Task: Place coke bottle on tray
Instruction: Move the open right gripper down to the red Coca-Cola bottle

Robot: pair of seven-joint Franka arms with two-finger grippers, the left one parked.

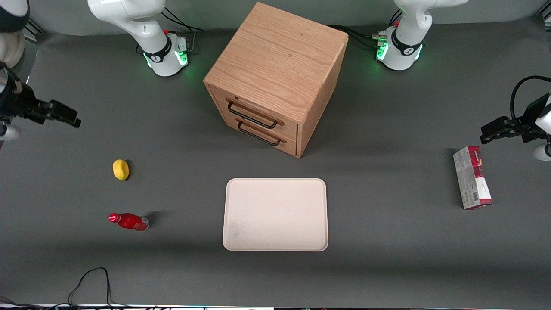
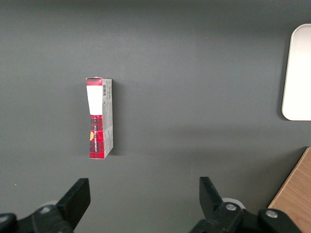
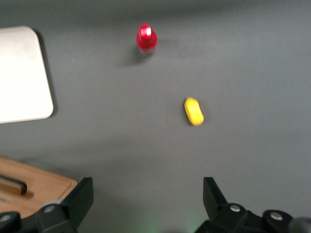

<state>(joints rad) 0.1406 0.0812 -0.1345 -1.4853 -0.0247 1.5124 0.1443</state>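
Note:
The coke bottle (image 1: 128, 221), small, glossy red with a red cap, stands upright on the grey table toward the working arm's end. It also shows in the right wrist view (image 3: 146, 39). The cream-beige tray (image 1: 275, 214) lies flat in the middle of the table, nearer the front camera than the cabinet, with nothing on it. Two corners of the tray show in the right wrist view (image 3: 22, 73). My gripper (image 1: 64, 115) hangs above the table at the working arm's end, farther from the camera than the bottle and apart from it. It (image 3: 147, 190) is open and empty.
A yellow lemon-like lump (image 1: 121, 169) lies between gripper and bottle; it shows in the wrist view (image 3: 194, 111). A wooden drawer cabinet (image 1: 275, 77) stands mid-table. A red-and-white carton (image 1: 471, 177) lies toward the parked arm's end. A black cable (image 1: 90, 280) loops at the front edge.

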